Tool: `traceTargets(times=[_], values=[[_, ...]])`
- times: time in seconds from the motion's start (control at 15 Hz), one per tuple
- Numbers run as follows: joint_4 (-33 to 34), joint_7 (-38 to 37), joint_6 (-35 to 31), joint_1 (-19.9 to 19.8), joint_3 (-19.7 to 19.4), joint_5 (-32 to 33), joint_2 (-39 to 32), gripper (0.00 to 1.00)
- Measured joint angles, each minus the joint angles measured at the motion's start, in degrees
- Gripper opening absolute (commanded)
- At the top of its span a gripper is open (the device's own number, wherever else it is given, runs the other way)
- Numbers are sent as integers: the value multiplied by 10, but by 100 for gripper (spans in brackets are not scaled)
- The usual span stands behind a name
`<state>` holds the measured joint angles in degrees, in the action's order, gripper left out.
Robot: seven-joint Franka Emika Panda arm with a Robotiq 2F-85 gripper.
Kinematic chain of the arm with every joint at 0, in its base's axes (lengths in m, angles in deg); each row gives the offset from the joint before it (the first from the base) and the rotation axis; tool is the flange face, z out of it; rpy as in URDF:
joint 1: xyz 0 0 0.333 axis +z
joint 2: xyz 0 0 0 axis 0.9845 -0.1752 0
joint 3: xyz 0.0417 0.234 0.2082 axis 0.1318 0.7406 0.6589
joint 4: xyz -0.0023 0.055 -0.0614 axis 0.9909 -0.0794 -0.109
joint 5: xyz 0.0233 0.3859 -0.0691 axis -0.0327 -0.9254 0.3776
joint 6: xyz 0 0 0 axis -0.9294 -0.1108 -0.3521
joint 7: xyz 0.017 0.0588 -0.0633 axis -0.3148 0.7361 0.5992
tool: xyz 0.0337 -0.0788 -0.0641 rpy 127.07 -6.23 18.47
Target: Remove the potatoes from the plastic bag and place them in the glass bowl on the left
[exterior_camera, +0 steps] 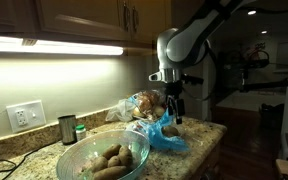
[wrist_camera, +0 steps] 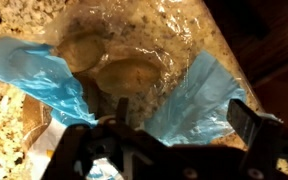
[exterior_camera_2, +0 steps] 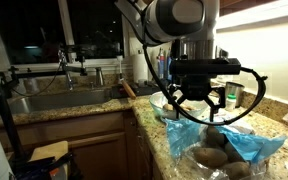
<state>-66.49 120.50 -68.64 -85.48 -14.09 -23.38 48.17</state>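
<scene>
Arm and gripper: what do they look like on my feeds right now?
The arm is pale grey-white with smooth, rounded joints. The gripper is black and boxy, with two linked fingers. A thin black cable loops out beside the wrist. No markings are legible at this size.

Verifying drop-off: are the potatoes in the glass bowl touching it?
Touching. In an exterior view the potatoes lie inside the glass bowl, resting on its bottom.
</scene>
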Motion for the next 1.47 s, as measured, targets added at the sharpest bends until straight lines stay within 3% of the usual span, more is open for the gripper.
traceTargets(times=[0.33, 1.47], values=[[-2, -21, -5, 0, 1, 1, -2, 100], [-56, -238, -100, -21, -22, 9, -4, 100]])
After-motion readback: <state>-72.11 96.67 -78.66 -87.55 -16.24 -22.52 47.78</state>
